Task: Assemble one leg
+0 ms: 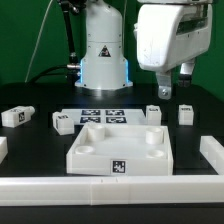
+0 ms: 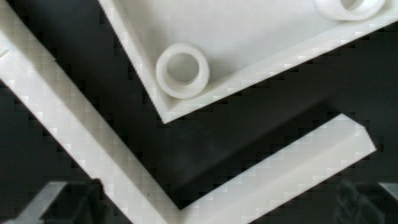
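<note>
Exterior view alone shows legs (image 1: pixel 153 112) loose on desk (image 1: pixel 40 140); wrist view, panel (image 2: pixel 267 50) socket (image 2: pixel 185 68) (close). Opening of jaws: wide.

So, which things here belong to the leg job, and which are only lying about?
For the job: gripper; white panel; legs, counted from the exterior view's left: first leg, second leg, third leg, fourth leg.

Just lying about: marker board; white bars at the table edges.

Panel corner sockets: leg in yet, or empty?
Empty. The visible socket on the panel holds nothing; a leg lies apart on the table.
</note>
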Controlling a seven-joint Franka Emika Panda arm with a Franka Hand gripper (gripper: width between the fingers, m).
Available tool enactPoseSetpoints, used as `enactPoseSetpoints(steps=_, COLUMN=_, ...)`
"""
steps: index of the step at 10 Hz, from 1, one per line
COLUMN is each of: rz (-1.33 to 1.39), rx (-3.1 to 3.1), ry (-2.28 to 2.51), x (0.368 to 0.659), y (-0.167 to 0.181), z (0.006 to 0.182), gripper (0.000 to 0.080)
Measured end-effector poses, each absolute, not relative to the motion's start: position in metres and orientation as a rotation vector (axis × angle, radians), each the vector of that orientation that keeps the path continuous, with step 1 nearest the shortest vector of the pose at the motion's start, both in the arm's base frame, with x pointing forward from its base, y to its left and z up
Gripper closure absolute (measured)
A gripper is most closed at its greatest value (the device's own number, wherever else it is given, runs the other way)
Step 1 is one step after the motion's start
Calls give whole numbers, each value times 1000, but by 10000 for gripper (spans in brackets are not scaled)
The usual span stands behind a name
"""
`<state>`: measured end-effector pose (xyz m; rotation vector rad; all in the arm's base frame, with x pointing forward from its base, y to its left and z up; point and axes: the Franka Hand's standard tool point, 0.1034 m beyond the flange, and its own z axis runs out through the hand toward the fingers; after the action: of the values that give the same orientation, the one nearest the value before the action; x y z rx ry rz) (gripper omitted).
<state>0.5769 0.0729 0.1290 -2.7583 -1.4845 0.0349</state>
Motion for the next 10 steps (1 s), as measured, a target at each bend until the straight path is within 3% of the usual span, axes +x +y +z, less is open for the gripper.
enactPoseSetpoints(steps=5, rz=17, rx=-2743, ry=-1519, x=576, y=73, z=127, gripper=150)
enactPoseSetpoints(steps=10, rz=55, rx=-2580, ry=-1746, x=526, y=62, z=90, gripper=150)
